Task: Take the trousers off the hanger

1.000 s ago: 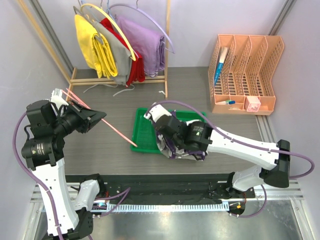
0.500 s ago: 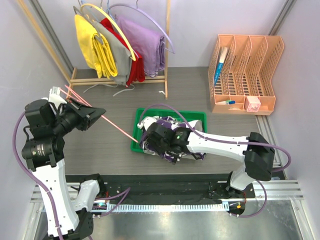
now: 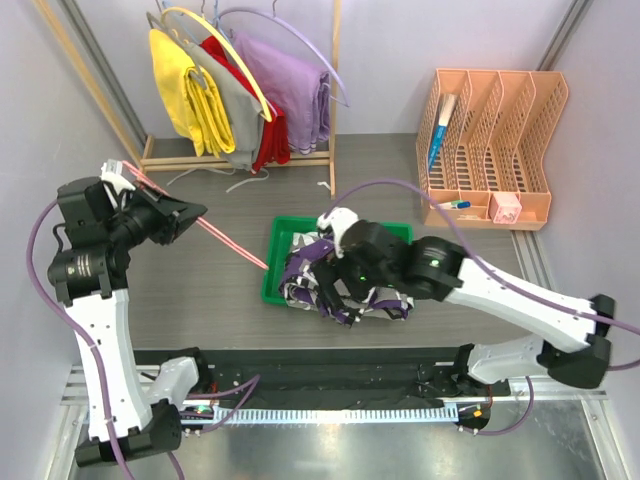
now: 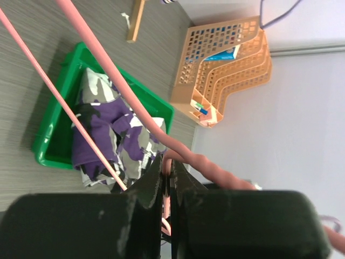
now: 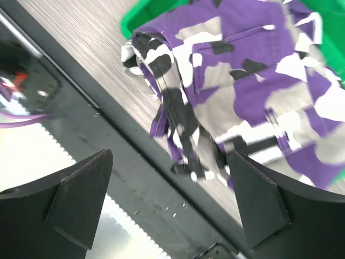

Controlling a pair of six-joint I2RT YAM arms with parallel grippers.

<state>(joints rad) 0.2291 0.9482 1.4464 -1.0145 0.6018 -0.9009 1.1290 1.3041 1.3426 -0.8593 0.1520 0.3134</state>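
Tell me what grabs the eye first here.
The purple camouflage trousers lie crumpled in the green tray at centre, spilling over its near edge, with the open right gripper above them. At left, the left gripper is shut on the bare pink hanger.

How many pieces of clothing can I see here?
5. A yellow cloth garment, a grey one, a red one and a lavender one hang on the wooden rack; purple camouflage trousers lie in the green plastic tray. More may hide between them.

we are seeing the right arm covering part of the trousers and green tray, the hanger running off the left wrist view's top
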